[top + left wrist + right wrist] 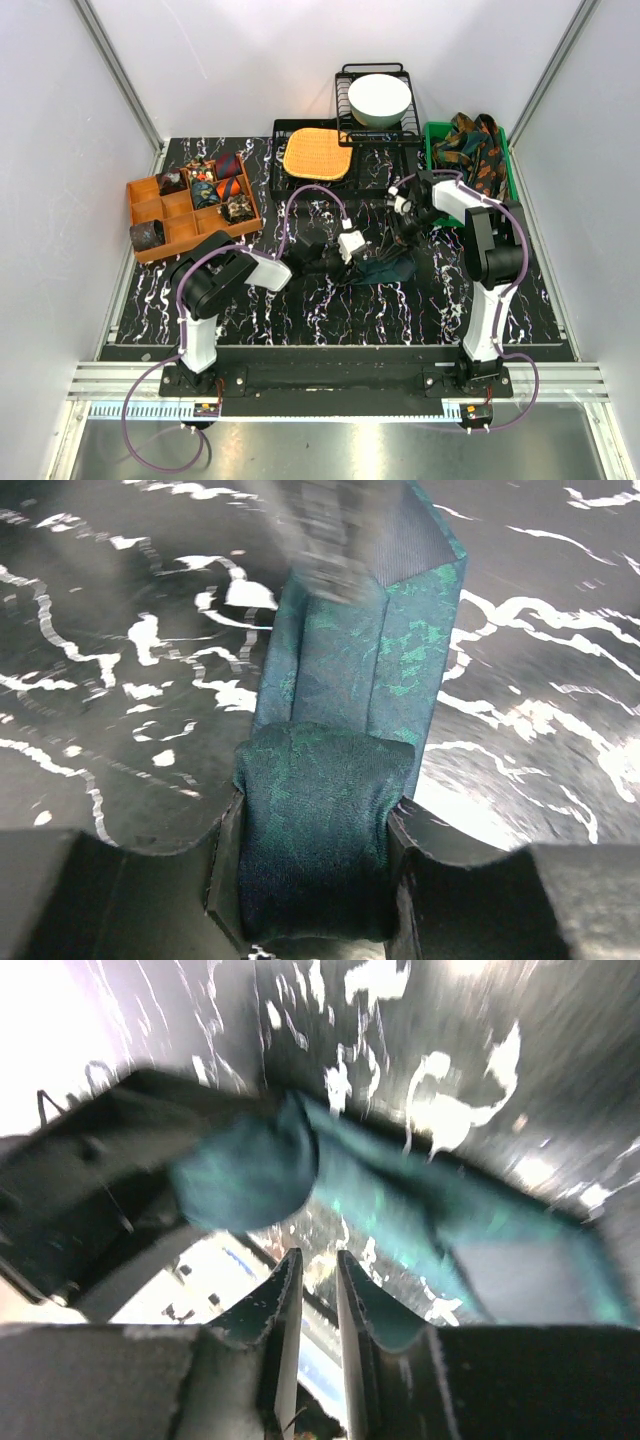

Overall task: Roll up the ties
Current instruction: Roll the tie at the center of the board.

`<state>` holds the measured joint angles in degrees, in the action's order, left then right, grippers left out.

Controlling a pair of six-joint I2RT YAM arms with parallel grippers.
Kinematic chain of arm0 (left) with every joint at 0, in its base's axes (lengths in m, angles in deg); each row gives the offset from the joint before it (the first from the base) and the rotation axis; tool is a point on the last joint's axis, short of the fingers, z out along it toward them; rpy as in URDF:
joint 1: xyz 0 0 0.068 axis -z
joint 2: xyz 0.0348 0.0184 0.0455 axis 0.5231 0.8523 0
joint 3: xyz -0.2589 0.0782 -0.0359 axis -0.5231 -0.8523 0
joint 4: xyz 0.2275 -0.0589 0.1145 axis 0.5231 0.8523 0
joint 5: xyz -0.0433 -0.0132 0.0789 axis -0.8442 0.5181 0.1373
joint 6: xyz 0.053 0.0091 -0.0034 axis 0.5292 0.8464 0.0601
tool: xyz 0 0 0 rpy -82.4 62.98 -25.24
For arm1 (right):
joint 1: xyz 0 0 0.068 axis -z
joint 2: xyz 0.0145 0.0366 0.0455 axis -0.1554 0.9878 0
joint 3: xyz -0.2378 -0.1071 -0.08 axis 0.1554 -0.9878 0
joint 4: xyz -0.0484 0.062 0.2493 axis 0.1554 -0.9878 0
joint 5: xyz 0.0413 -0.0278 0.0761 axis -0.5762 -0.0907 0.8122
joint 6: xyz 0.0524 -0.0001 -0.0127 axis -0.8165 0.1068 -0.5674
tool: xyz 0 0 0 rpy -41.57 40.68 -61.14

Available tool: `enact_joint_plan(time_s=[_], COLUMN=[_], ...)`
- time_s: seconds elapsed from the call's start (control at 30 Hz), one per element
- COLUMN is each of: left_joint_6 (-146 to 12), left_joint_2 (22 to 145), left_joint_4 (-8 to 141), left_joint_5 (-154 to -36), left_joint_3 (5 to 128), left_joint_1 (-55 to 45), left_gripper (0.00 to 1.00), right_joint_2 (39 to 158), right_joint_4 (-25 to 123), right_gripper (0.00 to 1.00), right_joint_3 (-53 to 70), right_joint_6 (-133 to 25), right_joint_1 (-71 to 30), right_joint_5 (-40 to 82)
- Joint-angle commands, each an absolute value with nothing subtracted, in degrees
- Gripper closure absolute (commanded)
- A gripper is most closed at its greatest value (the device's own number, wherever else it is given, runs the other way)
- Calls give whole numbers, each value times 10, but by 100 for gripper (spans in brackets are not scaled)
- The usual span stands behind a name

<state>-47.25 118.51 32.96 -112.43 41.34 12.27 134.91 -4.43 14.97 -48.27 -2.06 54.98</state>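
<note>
Grips the rolled end of the teal tie [410, 660] with the left gripper [315, 825], in front of the orange woven mat [318, 153] and a little to its right. Presses both fingers [225, 880] against the sides of the coil, which stands tight between them. Leaves the unrolled part flat on the marble table [330, 310], stretched away from the coil, with the grey lining visible at the far end.

Holds the right gripper [318, 1290] near this flat part, further right of the mat than the left one, with its fingers parted only by a narrow slit and nothing between them. Cannot tell whether it touches the fabric, because of the blur.

Left of the mat: an orange compartment tray [200, 247], with several patterned rolled ties [218, 182] in the back cells and one dark roll [150, 235] at the near left corner. Right of the mat: a green bin [432, 135] with loose patterned ties [478, 150] heaped inside. Behind the mat and slightly right: a white bowl [378, 98] on a black wire rack [345, 75].
</note>
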Motion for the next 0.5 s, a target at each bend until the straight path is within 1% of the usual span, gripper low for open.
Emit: enact_joint_plan(time_s=[0.0,0.1,0.2,0.47], left_joint_6=[-500,-489,-457,-357], left_joint_2=[1208,1208,1196,1157], left_joint_4=[413,417,418,422], left_joint_5=[-1033,-1037,-1056,-1098], left_joint_3=[410,410,405,404], left_joint_1=[121,122,122,121], left_gripper=[98,98,95,85], right_joint_2=[1325,1341,1359,1388], right_joint_4=[-48,-8,22,36], right_gripper=[76,78,78,79], right_joint_3=[107,108,108,92], right_joint_6=[-476,-480,-487,-498], right_joint_1=[-32,-32,-32,-32], right_joint_5=[573,545,515,449])
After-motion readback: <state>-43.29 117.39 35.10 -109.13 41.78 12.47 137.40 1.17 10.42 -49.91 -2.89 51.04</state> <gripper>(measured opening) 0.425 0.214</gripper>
